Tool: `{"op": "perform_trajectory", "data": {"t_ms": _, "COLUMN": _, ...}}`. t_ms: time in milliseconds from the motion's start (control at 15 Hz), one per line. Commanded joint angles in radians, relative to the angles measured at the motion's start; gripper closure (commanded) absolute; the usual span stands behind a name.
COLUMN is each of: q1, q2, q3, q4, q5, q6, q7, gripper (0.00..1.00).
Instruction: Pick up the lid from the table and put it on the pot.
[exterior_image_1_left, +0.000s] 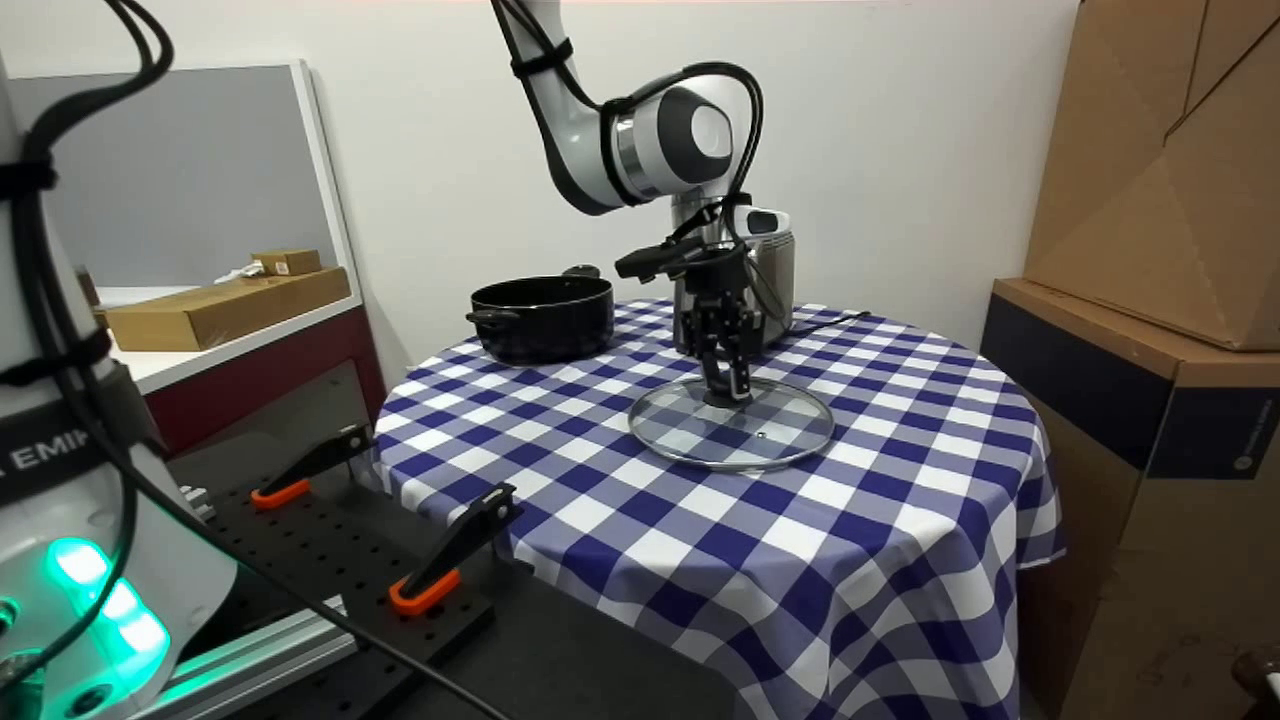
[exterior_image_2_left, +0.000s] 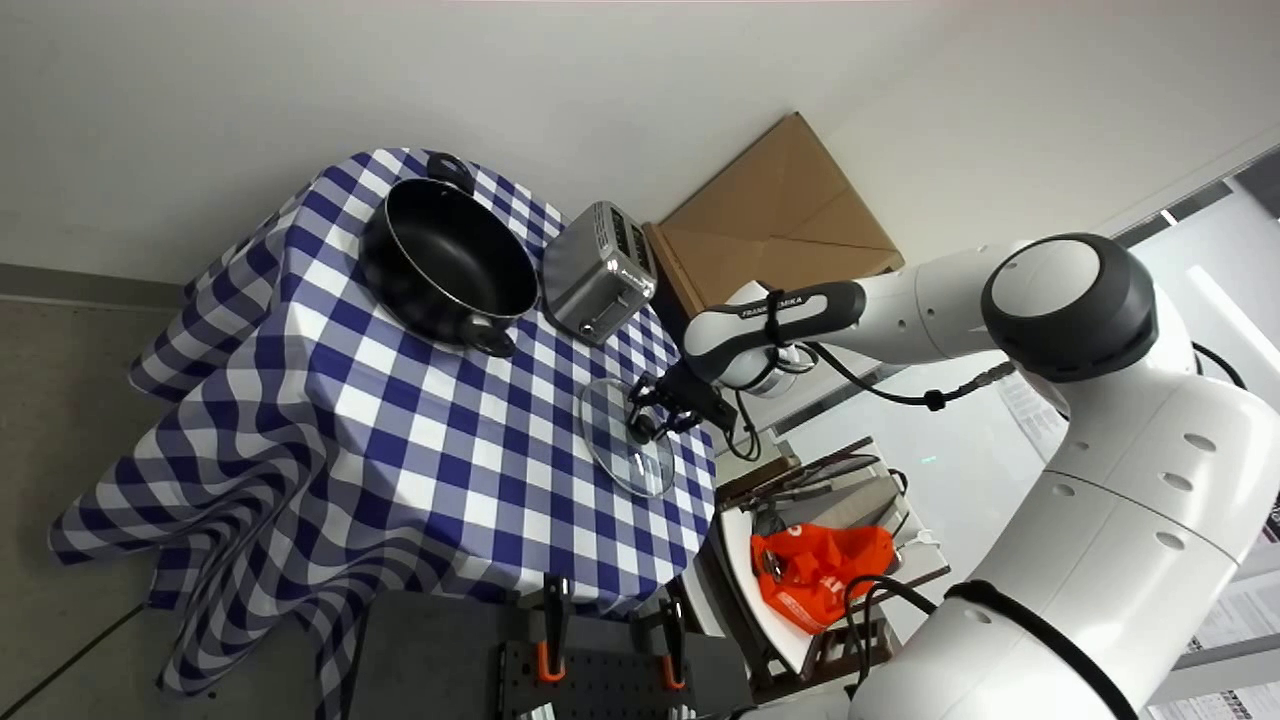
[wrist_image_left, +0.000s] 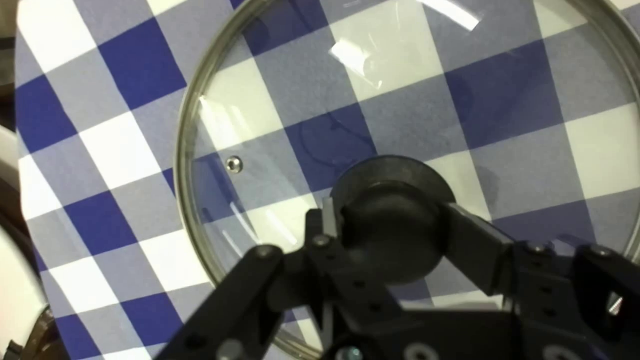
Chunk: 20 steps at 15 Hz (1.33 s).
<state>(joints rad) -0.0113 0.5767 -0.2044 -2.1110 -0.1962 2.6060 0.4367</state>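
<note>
The lid is round clear glass with a metal rim and a dark centre knob. It lies flat on the checked tablecloth in both exterior views. It fills much of the wrist view, where its knob sits between my fingers. My gripper points down over the lid. Its fingertips touch the knob from both sides, so the gripper appears shut on it. The black pot stands upright, without cover, with small side handles. Its dark inside shows in an exterior view.
A shiny steel toaster stands beside the pot; it shows partly behind my wrist in an exterior view. Its dark cord lies on the cloth. Cardboard boxes stand beyond the table. Orange-and-black clamps sit near the table's edge.
</note>
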Motion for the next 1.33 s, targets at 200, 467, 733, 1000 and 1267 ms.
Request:
{"op": "perform_trajectory", "data": {"t_ms": 200, "q1": 0.021, "q2": -0.081, "q3": 0.005, "q4": -0.028, "q5": 0.023, "q6": -0.085, "q7": -0.076, "gripper": 0.73}}
{"op": "perform_trajectory", "data": {"t_ms": 467, "q1": 0.043, "q2": -0.214, "q3": 0.024, "q4": -0.092, "q5": -0.022, "q6": -0.239, "q7": -0.157, "gripper": 0.73}}
{"op": "perform_trajectory", "data": {"t_ms": 733, "q1": 0.056, "q2": -0.364, "q3": 0.058, "q4": -0.158, "q5": -0.044, "q6": -0.329, "q7": -0.184, "gripper": 0.73}}
{"op": "perform_trajectory", "data": {"t_ms": 1000, "q1": 0.055, "q2": -0.489, "q3": 0.122, "q4": -0.199, "q5": -0.01, "q6": -0.316, "q7": -0.195, "gripper": 0.73}}
{"op": "perform_trajectory", "data": {"t_ms": 1267, "q1": 0.073, "q2": -0.593, "q3": 0.201, "q4": -0.178, "q5": 0.026, "q6": -0.32, "q7": -0.227, "gripper": 0.73}}
